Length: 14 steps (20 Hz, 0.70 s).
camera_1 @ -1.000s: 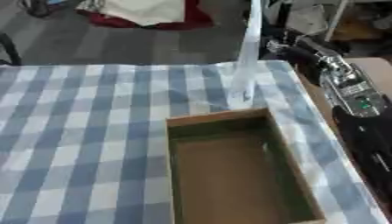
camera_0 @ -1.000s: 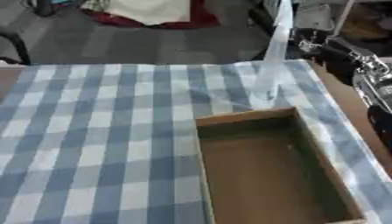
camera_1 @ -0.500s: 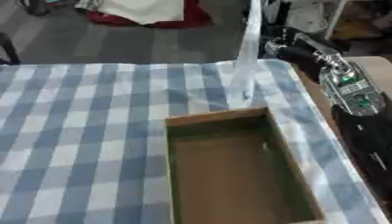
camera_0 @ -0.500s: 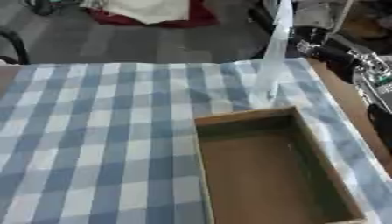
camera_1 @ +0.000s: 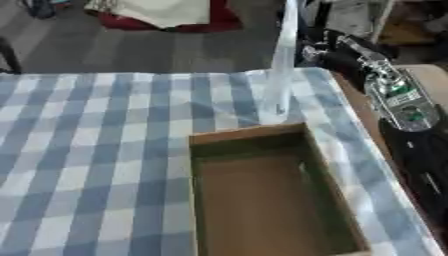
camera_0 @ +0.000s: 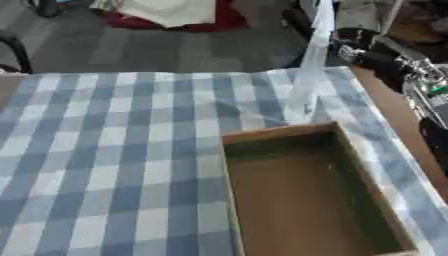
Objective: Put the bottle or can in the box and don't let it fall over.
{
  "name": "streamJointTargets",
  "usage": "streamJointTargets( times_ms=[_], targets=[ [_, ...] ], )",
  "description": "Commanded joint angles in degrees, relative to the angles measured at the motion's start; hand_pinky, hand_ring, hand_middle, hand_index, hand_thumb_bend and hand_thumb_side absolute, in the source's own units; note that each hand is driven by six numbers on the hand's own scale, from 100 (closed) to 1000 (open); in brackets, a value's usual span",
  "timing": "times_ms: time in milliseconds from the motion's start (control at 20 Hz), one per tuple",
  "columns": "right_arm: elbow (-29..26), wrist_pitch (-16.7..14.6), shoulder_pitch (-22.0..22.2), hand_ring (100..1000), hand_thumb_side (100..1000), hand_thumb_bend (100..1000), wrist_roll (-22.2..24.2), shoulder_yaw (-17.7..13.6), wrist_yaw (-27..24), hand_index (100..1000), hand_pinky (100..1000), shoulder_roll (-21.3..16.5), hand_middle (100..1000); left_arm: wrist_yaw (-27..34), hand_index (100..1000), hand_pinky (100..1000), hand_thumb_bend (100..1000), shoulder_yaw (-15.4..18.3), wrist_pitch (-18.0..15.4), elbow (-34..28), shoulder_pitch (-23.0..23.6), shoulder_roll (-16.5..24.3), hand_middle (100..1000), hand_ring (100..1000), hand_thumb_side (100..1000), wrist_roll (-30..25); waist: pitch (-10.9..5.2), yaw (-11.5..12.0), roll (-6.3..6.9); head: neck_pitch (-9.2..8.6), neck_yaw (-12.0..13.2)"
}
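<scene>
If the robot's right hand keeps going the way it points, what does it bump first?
Probably the tall clear bottle: the right hand points left toward it from close by. Depth is unclear, so it might pass behind.

right arm (camera_1: 385, 95) reaching in, hand hidden

The robot's right arm (camera_1: 385, 95) is mostly black. Silver joint housings gleam along it. A small green marking sits on one silver section.
</scene>
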Motion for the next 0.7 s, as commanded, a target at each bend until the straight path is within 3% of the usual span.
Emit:
streamJointTargets(
  times_ms=[50,700],
  targets=[
    [-1.55,-0.32,-1.07,1000,432,100,1.02,-0.39,-0.56,1000,1000,-1.9,1000,0.21,528,257,100,0.29,-0.09,-0.94,-0.51,0.85,753,771,672,-0.2,-0.73,0.13,0.0,-0.62,-0.09],
    [-5.25,1.0,-1.04,1000,441,100,2.72,0.28,-4.29,1000,1000,-1.69,1000,0.24,526,257,100,0.29,-0.02,-0.96,-0.66,0.81,753,772,672,-0.05,-0.44,0.23,-0.02,-0.37,-0.13]
  ],
)
